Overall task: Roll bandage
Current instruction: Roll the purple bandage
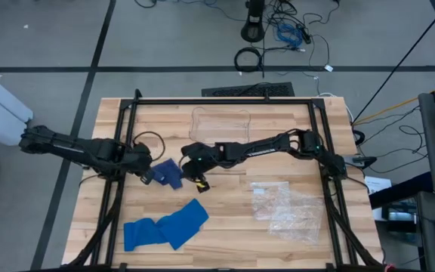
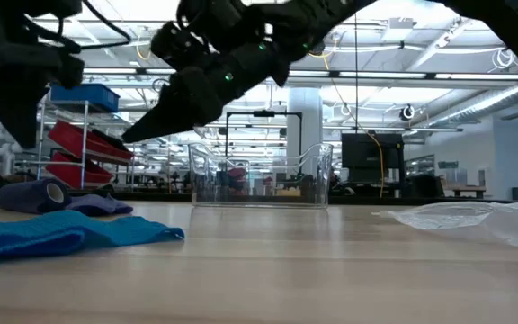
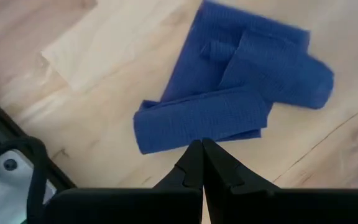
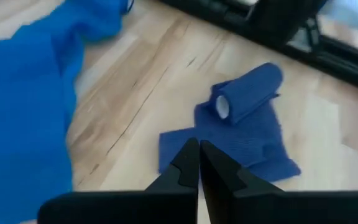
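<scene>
A dark blue bandage (image 1: 168, 174) lies on the wooden table, one end rolled around a white core (image 4: 221, 107) and its loose tail (image 4: 241, 146) flat on the wood. My left gripper (image 1: 146, 178) is shut and points steeply down just left of it; in the left wrist view the shut tips (image 3: 202, 149) hang over the bandage's (image 3: 229, 106) near edge. My right gripper (image 1: 201, 183) is shut too, slanting down from the right, above and short of the roll (image 2: 34, 193) in the low view. Neither gripper touches the bandage.
A lighter blue bandage (image 1: 165, 225) lies unrolled toward the near edge. A crumpled clear plastic bag (image 1: 285, 208) sits at the right, and a clear plastic box (image 1: 219, 121) stands at the far middle. A black frame (image 1: 119, 151) borders the table.
</scene>
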Robot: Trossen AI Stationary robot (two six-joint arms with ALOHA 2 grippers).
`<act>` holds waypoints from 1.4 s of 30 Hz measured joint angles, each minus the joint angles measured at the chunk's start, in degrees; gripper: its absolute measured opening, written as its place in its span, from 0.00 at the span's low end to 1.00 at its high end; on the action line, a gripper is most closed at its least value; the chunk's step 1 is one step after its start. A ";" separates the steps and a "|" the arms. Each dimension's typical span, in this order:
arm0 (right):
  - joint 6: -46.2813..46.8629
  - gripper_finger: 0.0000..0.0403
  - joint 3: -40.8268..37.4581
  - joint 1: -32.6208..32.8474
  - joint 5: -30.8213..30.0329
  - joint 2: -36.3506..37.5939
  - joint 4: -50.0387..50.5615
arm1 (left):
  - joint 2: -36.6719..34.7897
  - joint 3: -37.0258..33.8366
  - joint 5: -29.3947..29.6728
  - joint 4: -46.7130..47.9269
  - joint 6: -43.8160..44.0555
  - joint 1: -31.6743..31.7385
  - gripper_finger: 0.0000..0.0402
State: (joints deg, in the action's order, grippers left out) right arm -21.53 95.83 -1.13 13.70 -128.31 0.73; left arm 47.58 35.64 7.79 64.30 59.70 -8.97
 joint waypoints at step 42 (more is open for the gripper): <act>3.18 0.11 -15.40 1.29 -1.92 1.22 -6.25 | 22.92 -3.67 -1.41 -18.10 -4.48 7.40 0.00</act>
State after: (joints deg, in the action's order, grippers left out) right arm -18.35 80.44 0.16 11.78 -127.09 -5.52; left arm 70.50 31.97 6.37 46.21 55.22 -1.58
